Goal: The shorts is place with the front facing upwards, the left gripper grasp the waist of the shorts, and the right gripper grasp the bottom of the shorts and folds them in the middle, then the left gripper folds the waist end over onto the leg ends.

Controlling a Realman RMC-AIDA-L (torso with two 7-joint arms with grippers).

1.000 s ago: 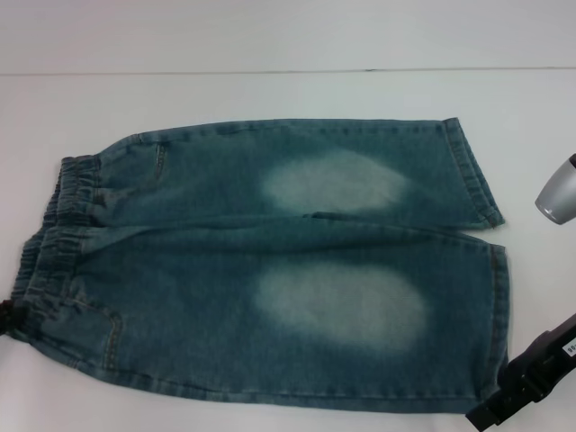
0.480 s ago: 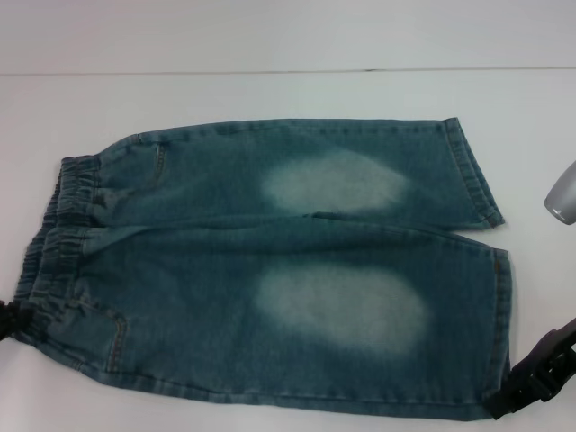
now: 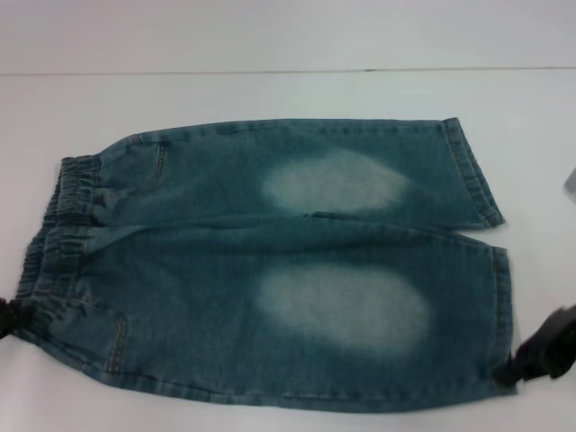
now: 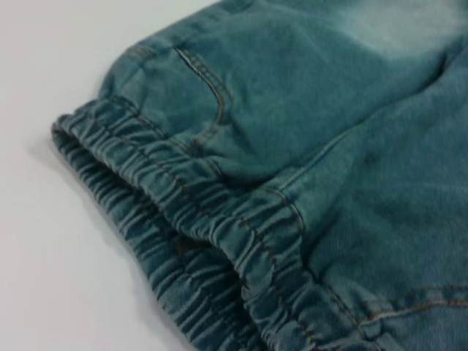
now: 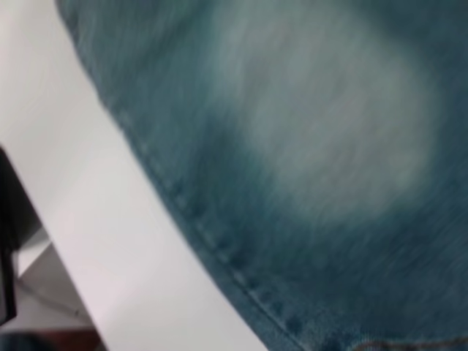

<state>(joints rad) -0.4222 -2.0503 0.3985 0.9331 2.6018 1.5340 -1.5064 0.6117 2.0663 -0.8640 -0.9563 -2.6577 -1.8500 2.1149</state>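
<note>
Shorts: the shorts (image 3: 279, 261) are lying flat and spread out on the counter (image 3: 270, 94), front up, reaching from the left hand across to the right hand.
Faded patches: two pale patches are showing, one on each leg, the nearer one (image 3: 342, 306) lying closer to the right hand than to the left.
Waist: the waist (image 3: 58, 234) is sitting at the left hand's end, its gathered band puckering in two layers; the left wrist view is showing it close up (image 4: 219, 248), with a stitched pocket seam (image 4: 208, 88) just beyond it.
Bottom: the two hems (image 3: 481, 234) are lying at the right hand's end, the nearer leg's corner right beside that hand.
Left hand: the left hand (image 3: 7, 317) is sitting at the near corner of the waist, against the cloth; only a dark sliver is showing, so I cannot tell how far it is open or whether it is gripping the band.
Right hand: the right hand (image 3: 544, 349) is sitting at the near corner of the bottom hem, touching or almost touching it; it is blurring, and I cannot tell its opening or any hold.
Right wrist view: the camera is looking along the side seam (image 5: 219, 248) and a faded patch (image 5: 329, 124), with bare counter (image 5: 88, 190) beside the seam.
</note>
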